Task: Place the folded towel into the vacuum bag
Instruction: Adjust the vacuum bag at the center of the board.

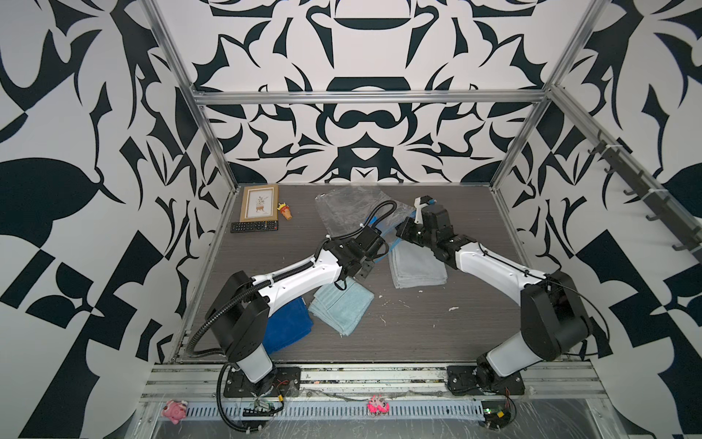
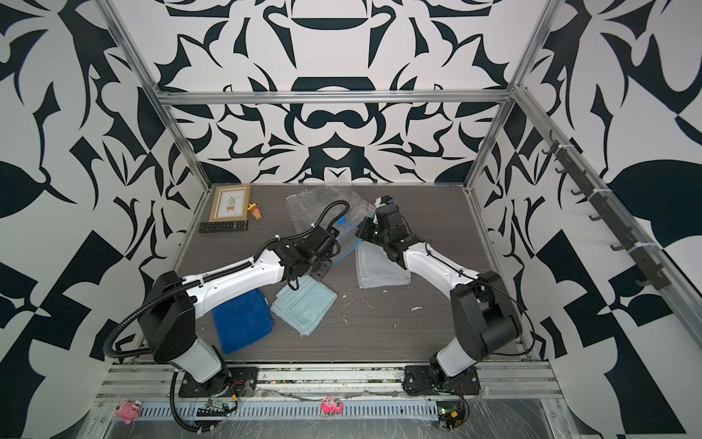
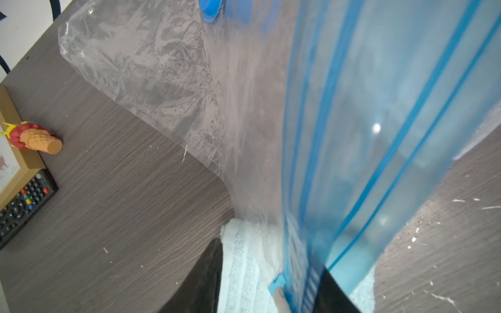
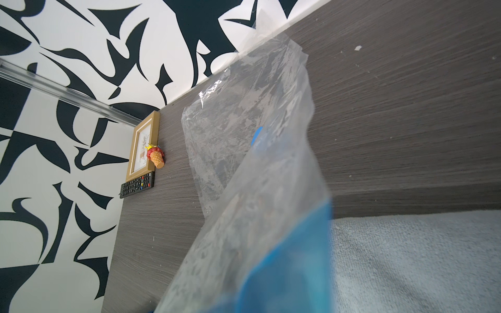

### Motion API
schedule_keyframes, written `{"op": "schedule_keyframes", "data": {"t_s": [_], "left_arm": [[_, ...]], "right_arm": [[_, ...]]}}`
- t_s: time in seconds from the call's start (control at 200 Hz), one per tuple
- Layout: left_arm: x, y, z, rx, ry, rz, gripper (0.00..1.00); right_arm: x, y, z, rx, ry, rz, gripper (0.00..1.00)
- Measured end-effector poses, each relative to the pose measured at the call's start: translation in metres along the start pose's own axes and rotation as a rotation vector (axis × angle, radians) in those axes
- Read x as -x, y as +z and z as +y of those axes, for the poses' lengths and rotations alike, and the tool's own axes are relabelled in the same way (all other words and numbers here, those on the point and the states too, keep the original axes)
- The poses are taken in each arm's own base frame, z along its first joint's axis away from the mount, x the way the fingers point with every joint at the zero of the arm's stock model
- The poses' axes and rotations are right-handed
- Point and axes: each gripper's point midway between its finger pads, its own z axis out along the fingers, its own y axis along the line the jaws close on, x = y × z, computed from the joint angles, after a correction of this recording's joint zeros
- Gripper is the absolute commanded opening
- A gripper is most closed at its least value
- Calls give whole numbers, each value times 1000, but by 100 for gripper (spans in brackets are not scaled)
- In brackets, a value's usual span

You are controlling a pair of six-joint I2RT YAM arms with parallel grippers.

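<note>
Here's the vacuum bag (image 1: 342, 207), clear and crinkly, lying toward the back of the table (image 1: 437, 327), about the middle. Its blue zip strip (image 1: 384, 243) end is up off the surface, facing the front, and that's where both arms meet.

The right gripper (image 1: 402, 230) is pressed together on that blue end. In the right wrist view the plastic rises straight up to the camera and hides the fingers themselves. Just below it is the grey towel (image 1: 418, 266), folded and flat on the table, its far end under the lifted strip. So the towel lies outside the bag, right at its mouth.

Over to the left gripper (image 3: 271, 256): its black fingers (image 3: 200, 276) stand spread apart, above the table by the light blue towel's far end. Between them you can see the light blue towel and the edge of the blue strip, which runs down close beside one finger. Whether that finger actually touches the plastic, I can't tell. The round blue valve cap (image 3: 210, 9) sits farther up the bag, well apart from this gripper.

Elsewhere, the light blue towel (image 1: 342, 308) and a dark blue towel (image 1: 290, 328) lie side by side near the front left, both partly under the left arm. In the back left corner there's a picture frame (image 1: 259, 202), a remote (image 1: 253, 227) just in front of it, and an ice-cream cone toy (image 1: 285, 211) beside the frame.
</note>
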Motion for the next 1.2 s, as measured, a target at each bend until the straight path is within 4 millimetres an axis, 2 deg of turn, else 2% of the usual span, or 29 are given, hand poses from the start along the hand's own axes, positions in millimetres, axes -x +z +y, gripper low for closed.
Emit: {"op": "schedule_keyframes", "data": {"t_s": [0.235, 0.51, 0.745, 0.88, 1.035, 1.2], "left_arm": [[4, 2, 2, 19, 12, 10, 18], [15, 0, 5, 39, -7, -5, 0], [22, -6, 10, 88, -14, -40, 0], [32, -22, 15, 136, -16, -101, 0], [38, -40, 20, 190, -24, -172, 0], [34, -36, 23, 227, -20, -185, 0]], "right_arm": [[2, 0, 2, 2, -1, -2, 0], [-2, 1, 4, 20, 1, 17, 0], [-18, 18, -7, 7, 11, 78, 0], [-24, 25, -10, -4, 13, 105, 0], [-19, 25, 0, 11, 7, 99, 0], [-15, 25, 3, 16, -1, 90, 37]]}}
